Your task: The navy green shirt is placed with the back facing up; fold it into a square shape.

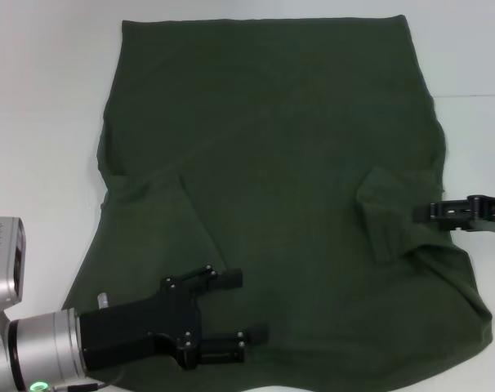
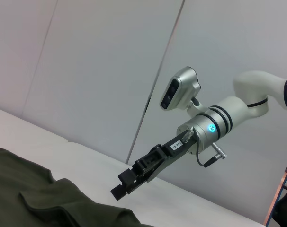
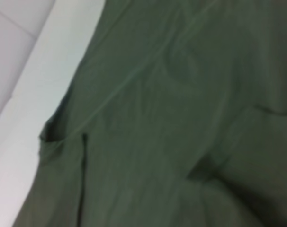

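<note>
The navy green shirt [image 1: 272,147] lies spread flat on the white table, filling most of the head view. Both short sleeves are folded inward onto the body, one at the left [image 1: 149,192] and one at the right [image 1: 386,208]. My left gripper [image 1: 249,308] is open just above the shirt's near left part, and nothing is held between its fingers. My right gripper [image 1: 423,211] reaches in from the right, its tip at the outer edge of the folded right sleeve. In the left wrist view the right gripper [image 2: 121,187] hangs just above the shirt's edge [image 2: 49,203]. The right wrist view shows shirt fabric [image 3: 181,118], with a strip of table and wall at the upper left.
The white table [image 1: 43,122] shows bare strips to the left, right and far side of the shirt. A grey wall [image 2: 86,71] stands behind the table. My left arm's silver wrist [image 1: 35,347] sits at the near left corner.
</note>
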Motion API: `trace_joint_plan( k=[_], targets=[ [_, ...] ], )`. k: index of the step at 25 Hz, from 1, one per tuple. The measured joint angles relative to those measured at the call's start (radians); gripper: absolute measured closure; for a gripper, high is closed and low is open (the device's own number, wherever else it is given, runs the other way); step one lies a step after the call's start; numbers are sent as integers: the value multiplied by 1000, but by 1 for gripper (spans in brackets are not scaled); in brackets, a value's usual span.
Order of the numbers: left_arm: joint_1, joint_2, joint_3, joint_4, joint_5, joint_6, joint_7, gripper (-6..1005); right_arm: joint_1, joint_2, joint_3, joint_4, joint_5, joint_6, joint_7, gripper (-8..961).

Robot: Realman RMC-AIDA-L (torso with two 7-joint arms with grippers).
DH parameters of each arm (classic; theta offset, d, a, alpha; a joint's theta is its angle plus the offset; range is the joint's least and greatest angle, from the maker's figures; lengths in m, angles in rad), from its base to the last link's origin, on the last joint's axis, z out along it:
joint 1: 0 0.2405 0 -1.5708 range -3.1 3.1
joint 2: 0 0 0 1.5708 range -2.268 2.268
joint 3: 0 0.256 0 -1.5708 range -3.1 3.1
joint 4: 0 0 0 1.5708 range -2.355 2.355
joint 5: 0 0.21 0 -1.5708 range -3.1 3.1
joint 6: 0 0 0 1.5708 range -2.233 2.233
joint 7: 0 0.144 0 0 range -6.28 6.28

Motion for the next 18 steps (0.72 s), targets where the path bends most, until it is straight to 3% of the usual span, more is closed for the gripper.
trace_joint_plan(
  k=[6,18],
  targets=[
    [0,0,0,0,0,-1,0,64,-10,-5,-6,0,-24,61,0,135],
    [-1,1,0,2,0,-4,-3,65,-9,14,-37,9,-43,98,-2,136]
  ],
)
